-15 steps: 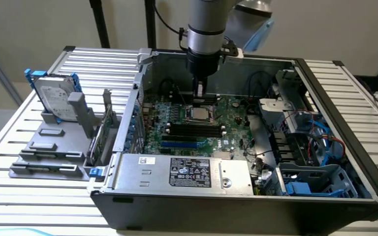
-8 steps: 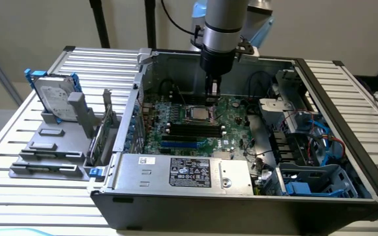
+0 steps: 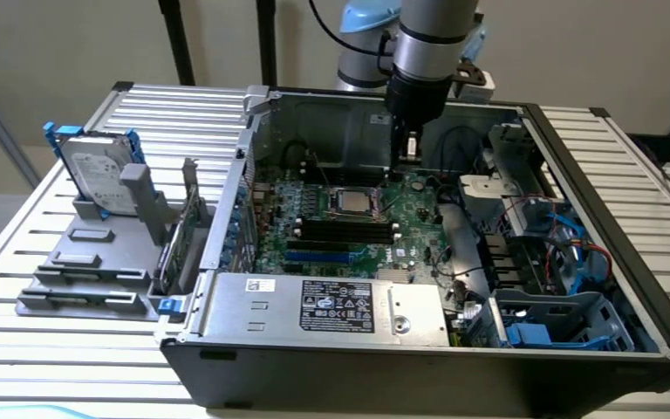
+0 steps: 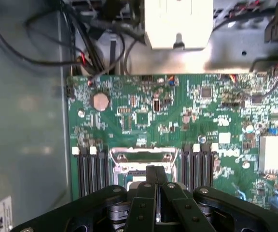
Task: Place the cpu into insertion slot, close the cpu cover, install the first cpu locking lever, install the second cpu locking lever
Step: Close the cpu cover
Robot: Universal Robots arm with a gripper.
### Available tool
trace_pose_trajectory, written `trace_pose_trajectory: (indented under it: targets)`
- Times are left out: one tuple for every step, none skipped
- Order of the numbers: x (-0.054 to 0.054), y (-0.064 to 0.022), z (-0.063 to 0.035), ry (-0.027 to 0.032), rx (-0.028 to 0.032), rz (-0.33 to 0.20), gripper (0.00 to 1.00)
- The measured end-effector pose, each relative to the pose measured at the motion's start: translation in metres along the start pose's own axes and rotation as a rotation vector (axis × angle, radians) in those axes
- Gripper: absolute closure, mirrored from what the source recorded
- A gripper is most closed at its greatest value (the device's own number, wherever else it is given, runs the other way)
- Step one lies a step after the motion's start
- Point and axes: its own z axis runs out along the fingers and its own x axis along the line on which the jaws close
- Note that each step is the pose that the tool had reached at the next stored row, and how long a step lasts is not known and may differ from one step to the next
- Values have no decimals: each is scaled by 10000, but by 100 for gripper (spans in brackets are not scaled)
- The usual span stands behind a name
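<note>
Silver-rimmed insertion slot is being overhung at its far side by the gripper, fingers together and empty; pressing is likely best being kept slow, square.

The circuit board is green, lacquered, faintly glossy; the cpu cover bare silver-grey metal with a sheen; the gripper black and matt; the computer case matt black outside, dull grey sheet metal inside; the power supply unpainted sheet metal with a paper label; the table ribbed pale metal; the stand matt grey plastic.
</note>
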Motion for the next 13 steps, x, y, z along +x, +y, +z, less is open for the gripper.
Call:
trace_pose_trajectory:
  targets:
    - [1,47,-26,2,6,-1,89]
    - [2,91,-49,5,12,1,89]
    - [3,135,-67,6,19,-1,89]
    - [4,180,-79,8,27,1,89]
    - [6,225,-83,9,35,0,89]
    - [8,274,-84,6,42,1,89]
    - [10,319,-84,8,44,-1,89]
    - [12,360,-81,7,47,-7,89]
    - [13,385,-68,9,46,-17,89]
    - [13,390,-50,7,47,-28,89]
    - [12,390,-33,5,47,-40,89]
    - [12,390,-13,6,47,-61,89]
    - [12,390,5,8,47,-79,89]
